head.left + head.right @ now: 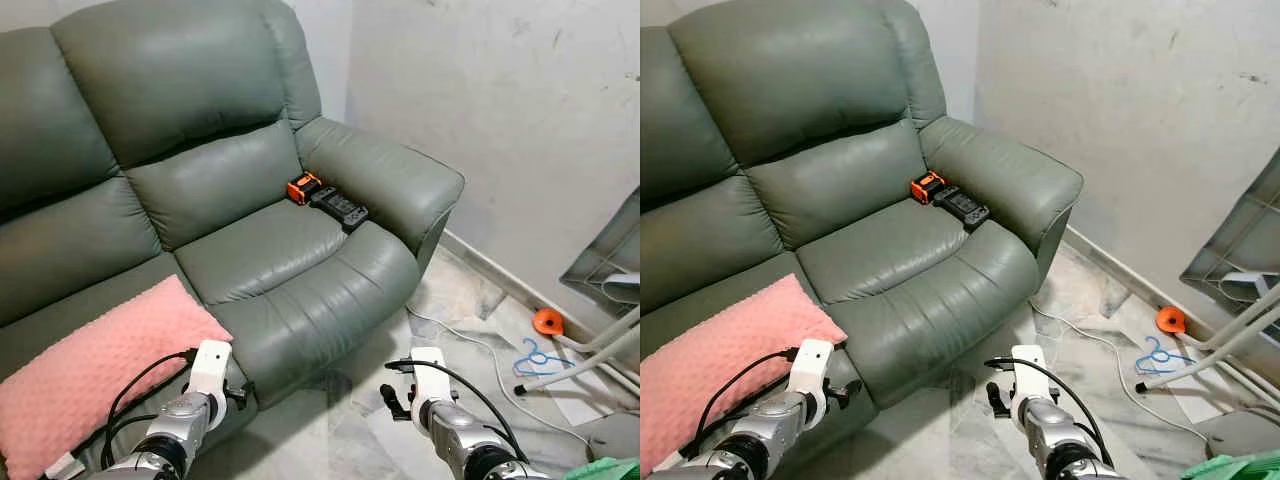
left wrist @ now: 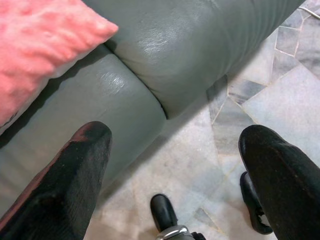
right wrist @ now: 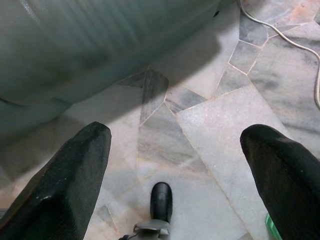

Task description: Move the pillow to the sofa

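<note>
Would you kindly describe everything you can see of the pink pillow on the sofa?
The pink pillow is a soft, rectangular cushion with a bumpy, dotted plush cover. It lies flat on the seat of the grey-green sofa, at the robot's left, with one rounded corner pointing toward the neighbouring seat cushion. Its far left end runs out of view. The left wrist view shows a paler edge along its underside. The left gripper hangs open just in front of it, not touching it. Nothing rests on the pillow.
</note>
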